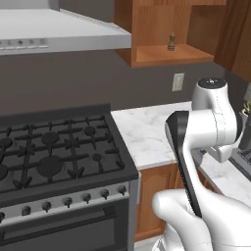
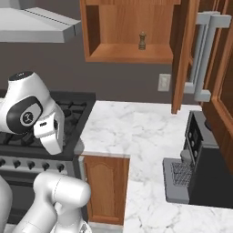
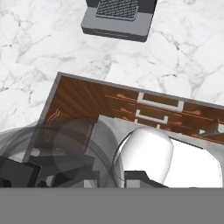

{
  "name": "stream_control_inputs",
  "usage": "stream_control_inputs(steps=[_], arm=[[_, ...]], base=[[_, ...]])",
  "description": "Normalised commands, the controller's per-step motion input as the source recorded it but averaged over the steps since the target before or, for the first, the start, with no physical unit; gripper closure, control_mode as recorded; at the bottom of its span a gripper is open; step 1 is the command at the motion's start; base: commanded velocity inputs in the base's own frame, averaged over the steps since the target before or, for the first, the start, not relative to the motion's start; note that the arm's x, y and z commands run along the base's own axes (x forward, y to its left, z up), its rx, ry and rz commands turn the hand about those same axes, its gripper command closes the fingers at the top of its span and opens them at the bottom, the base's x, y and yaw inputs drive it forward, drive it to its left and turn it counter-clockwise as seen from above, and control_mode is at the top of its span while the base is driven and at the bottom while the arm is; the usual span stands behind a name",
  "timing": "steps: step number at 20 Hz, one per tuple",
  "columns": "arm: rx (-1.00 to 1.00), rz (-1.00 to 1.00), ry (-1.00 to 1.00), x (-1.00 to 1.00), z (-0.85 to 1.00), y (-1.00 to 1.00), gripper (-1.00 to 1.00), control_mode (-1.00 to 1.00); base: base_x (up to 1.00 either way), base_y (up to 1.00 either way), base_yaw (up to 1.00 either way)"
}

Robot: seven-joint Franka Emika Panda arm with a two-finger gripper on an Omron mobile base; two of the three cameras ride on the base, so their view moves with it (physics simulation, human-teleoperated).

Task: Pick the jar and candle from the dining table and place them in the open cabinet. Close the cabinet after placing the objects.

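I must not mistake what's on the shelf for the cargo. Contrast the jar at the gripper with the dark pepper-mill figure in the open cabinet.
The jar is translucent grey; the pepper-mill figure is dark and opaque. The jar looks broad and round, the figure slim and waisted. The jar sits between the fingertips of the gripper; the figure stands upright on the shelf of the cabinet. Both have rounded forms.

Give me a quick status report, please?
Gripper shut on jar. Cabinet open, only pepper mill on shelf. Nothing blocking the opening.
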Motion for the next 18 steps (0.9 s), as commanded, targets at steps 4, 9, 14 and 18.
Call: stream_control_inputs(steps=[4, 9, 14, 18], arm=[[0.00, 0.00, 0.00, 0.00, 0.00, 0.00, 1.00, 1.00], [0.00, 0.00, 0.00, 0.00, 0.00, 0.00, 1.00, 1.00], [0.00, 0.00, 0.00, 0.00, 0.00, 0.00, 1.00, 1.00], [0.00, 0.00, 0.00, 0.00, 0.00, 0.00, 1.00, 1.00]], base=[[0.25, -0.29, 0.09], [0.28, -0.29, 0.08], [0.31, -0.27, 0.07], [0.31, -0.27, 0.06]])
